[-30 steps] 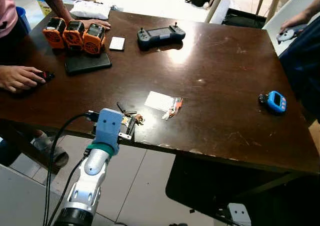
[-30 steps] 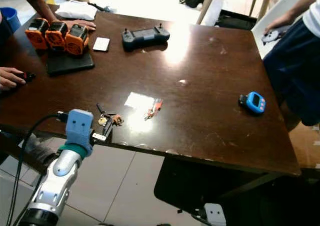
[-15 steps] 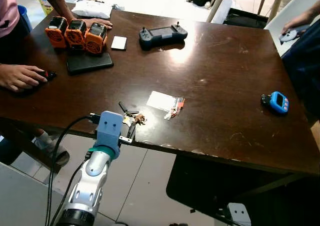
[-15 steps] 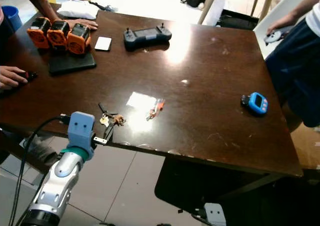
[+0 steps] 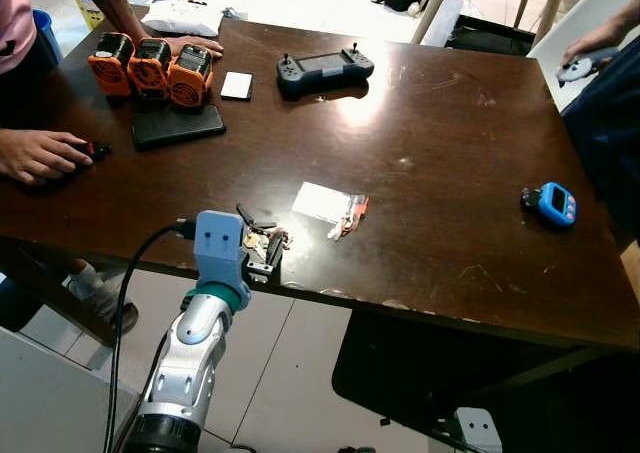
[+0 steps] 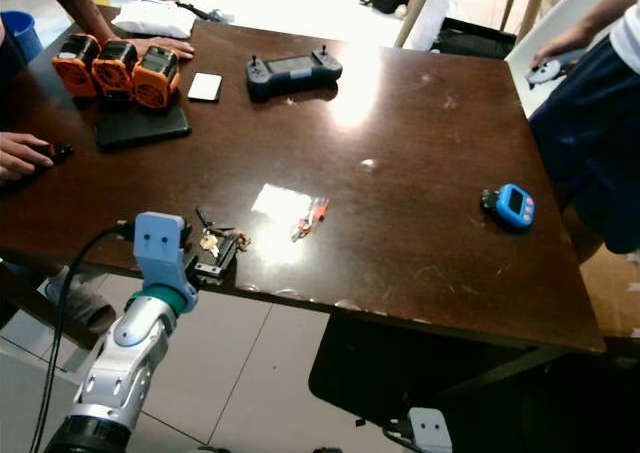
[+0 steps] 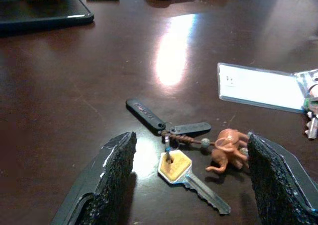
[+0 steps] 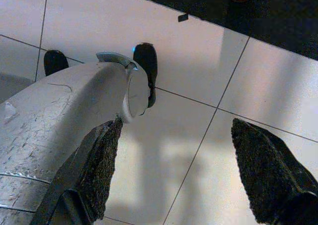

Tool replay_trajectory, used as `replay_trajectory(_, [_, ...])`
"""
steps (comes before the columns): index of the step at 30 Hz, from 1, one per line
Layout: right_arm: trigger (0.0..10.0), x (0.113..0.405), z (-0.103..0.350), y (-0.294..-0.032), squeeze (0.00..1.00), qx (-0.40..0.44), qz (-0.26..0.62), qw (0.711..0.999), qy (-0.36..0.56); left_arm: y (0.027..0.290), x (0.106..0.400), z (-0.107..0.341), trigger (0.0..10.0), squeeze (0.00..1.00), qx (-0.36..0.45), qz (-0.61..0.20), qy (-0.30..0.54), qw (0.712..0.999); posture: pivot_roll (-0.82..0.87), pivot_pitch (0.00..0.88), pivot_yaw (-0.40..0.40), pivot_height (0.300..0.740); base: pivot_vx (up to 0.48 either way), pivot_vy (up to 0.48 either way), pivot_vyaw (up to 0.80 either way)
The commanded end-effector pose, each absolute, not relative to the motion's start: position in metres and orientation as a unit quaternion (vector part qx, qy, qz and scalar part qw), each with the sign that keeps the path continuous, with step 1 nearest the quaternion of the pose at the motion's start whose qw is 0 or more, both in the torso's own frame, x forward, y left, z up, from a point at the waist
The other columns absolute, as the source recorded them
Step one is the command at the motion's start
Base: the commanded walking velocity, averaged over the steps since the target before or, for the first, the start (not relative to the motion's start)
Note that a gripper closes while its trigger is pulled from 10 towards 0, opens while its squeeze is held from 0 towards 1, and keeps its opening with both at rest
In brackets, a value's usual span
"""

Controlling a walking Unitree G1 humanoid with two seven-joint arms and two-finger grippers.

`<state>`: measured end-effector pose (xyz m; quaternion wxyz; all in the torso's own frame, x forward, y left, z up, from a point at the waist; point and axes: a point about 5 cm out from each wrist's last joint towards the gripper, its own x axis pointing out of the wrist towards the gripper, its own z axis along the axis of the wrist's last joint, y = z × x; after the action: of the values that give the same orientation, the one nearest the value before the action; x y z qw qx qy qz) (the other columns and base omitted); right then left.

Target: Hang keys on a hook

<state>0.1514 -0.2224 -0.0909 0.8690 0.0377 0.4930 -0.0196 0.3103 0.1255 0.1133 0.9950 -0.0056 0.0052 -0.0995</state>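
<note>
Moved in over the near edge of the table (image 5: pixel 450 123) since a second ago — left gripper (image 7: pixel 191 178) now with fingers (image 7: pixel 112 178) spread wide on either side of the keys (image 7: pixel 186 158), touching nothing. Keys flat on the dark wood close to the near edge, towards the near left corner: black tags, brass key, small brown animal charm. Beside them, further in, a white card (image 5: pixel 320 202). Right gripper (image 8: pixel 186 178) down by the tiled floor (image 8: pixel 198 86), fingers apart, empty.
</note>
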Motion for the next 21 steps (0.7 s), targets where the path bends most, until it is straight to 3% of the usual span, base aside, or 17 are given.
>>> replay_trajectory(1, [10.0, 0.143, -0.093, -0.225, 0.0, 0.033, -0.019, 0.863, 0.504, 0.126, 0.309, 0.109, 10.0, 0.0, -0.004, -0.094, 0.018, 0.995, 0.12, 0.119, 0.011, 0.74, 0.0, 0.0, 0.0])
replay_trajectory(5, [10.0, 0.144, -0.093, -0.225, 0.0, 0.031, -0.019, 0.863, 0.503, 0.131, 0.309, 0.103, 10.0, 0.0, 0.07, -0.071, 0.031, 0.995, 0.12, 0.117, 0.01, 0.74, 0.0, 0.0, 0.0])
replay_trajectory(9, [10.0, 0.144, -0.093, -0.226, 0.0, 0.03, -0.019, 0.863, 0.504, 0.132, 0.309, 0.099, 9.6, 0.0, 0.059, -0.051, 0.043, 0.996, 0.12, 0.119, 0.009, 0.74, 0.0, 0.0, 0.0])
replay_trajectory(10, [10.0, 0.143, -0.093, -0.226, 0.0, 0.03, -0.019, 0.863, 0.504, 0.131, 0.309, 0.099, 7.4, 0.0, 0.048, -0.052, 0.044, 0.997, 0.12, 0.12, 0.01, 0.74, 0.0, 0.0, 0.0])
replay_trajectory(12, [10.0, 0.143, -0.093, -0.226, 0.0, 0.03, -0.019, 0.863, 0.504, 0.131, 0.309, 0.099, 7.4, 0.0, 0.04, -0.053, 0.044, 0.997, 0.12, 0.12, 0.01, 0.74, 0.0, 0.0, 0.0])
replay_trajectory(13, [10.0, 0.143, -0.093, -0.226, 0.0, 0.03, -0.019, 0.863, 0.504, 0.13, 0.309, 0.1, 5.1, 0.0, 0.036, -0.054, 0.044, 0.997, 0.12, 0.122, 0.011, 0.74, 0.0, 0.0, 0.0])
replay_trajectory(14, [10.0, 0.143, -0.093, -0.226, 0.0, 0.031, -0.019, 0.863, 0.504, 0.129, 0.309, 0.1, 5.1, 0.0, 0.035, -0.055, 0.043, 0.997, 0.12, 0.122, 0.011, 0.74, 0.0, 0.0, 0.0])
replay_trajectory(15, [10.0, 0.143, -0.093, -0.226, 0.0, 0.031, -0.019, 0.863, 0.504, 0.128, 0.31, 0.1, 4.0, 0.0, 0.03, -0.055, 0.044, 0.997, 0.11, 0.124, 0.012, 0.74, 0.0, 0.0, 0.0])
replay_trajectory(19, [10.0, 0.142, -0.093, -0.226, 0.0, 0.032, -0.02, 0.863, 0.504, 0.126, 0.31, 0.1, 3.6, 0.0, 0.014, -0.055, 0.046, 0.997, 0.11, 0.126, 0.013, 0.74, 0.0, 0.0, 0.0])
replay_trajectory(20, [10.0, 0.142, -0.094, -0.226, 0.0, 0.032, -0.02, 0.863, 0.505, 0.125, 0.31, 0.1, 2.7, 0.0, 0.007, -0.054, 0.048, 0.997, 0.11, 0.127, 0.014, 0.74, 0.0, 0.0, 0.0])
replay_trajectory(21, [10.0, 0.142, -0.094, -0.226, 0.0, 0.032, -0.02, 0.863, 0.505, 0.125, 0.31, 0.1, 2.7, 0.0, 0.007, -0.054, 0.048, 0.997, 0.11, 0.127, 0.014, 0.74, 0.0, 0.0, 0.0])
